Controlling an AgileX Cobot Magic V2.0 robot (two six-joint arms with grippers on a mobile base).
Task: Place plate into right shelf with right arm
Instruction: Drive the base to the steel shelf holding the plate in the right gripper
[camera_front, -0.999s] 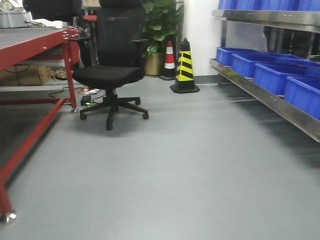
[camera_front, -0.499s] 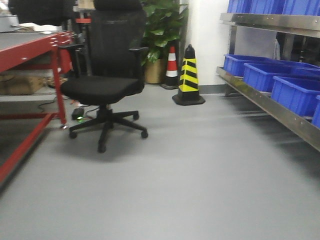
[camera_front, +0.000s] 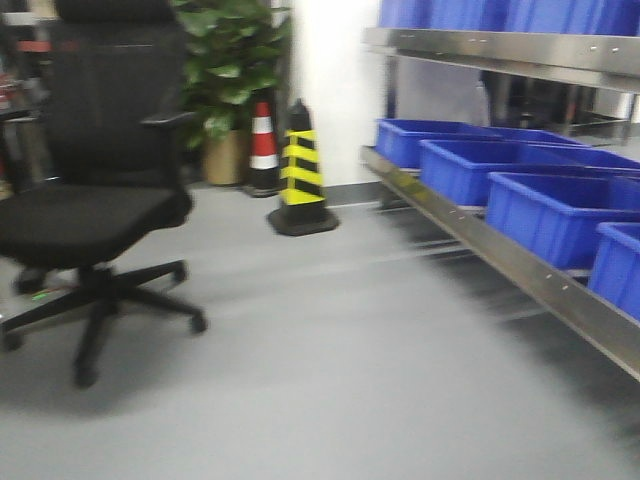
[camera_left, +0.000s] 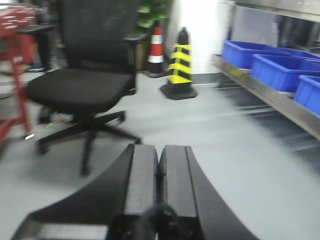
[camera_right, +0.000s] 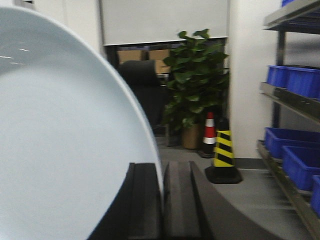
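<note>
Carry step, by my reading: right gripper (camera_right: 162, 200) clamps the rim of the plate (camera_right: 65, 140) at the wrist view's left, left gripper (camera_left: 160, 175) closed and empty; next I must close on the right shelf (camera_front: 530, 280) at frame right, finding room beside its blue bins (camera_front: 560, 215).

Reference item: black-and-yellow striped cone (camera_front: 301, 170), upright on the grey floor (camera_front: 330, 360) at the foot of a white wall (camera_front: 335, 90).

- Just left of the cone, slightly behind it: red-and-white traffic cone (camera_front: 263, 150), upright.
- Further left: potted plant (camera_front: 228, 60) with broad green leaves, in a tan pot (camera_front: 225, 158), taller than both cones.
- Left of the cone and nearer the camera, well apart from it: black office chair (camera_front: 95, 200) with high back, armrests and castor base.
- Right of the cone: row of open-topped blue plastic bins (camera_front: 470, 170), side by side; contents not discernible.
- Far left, beyond the chair: red metal frame (camera_left: 16, 90), blurred.
</note>
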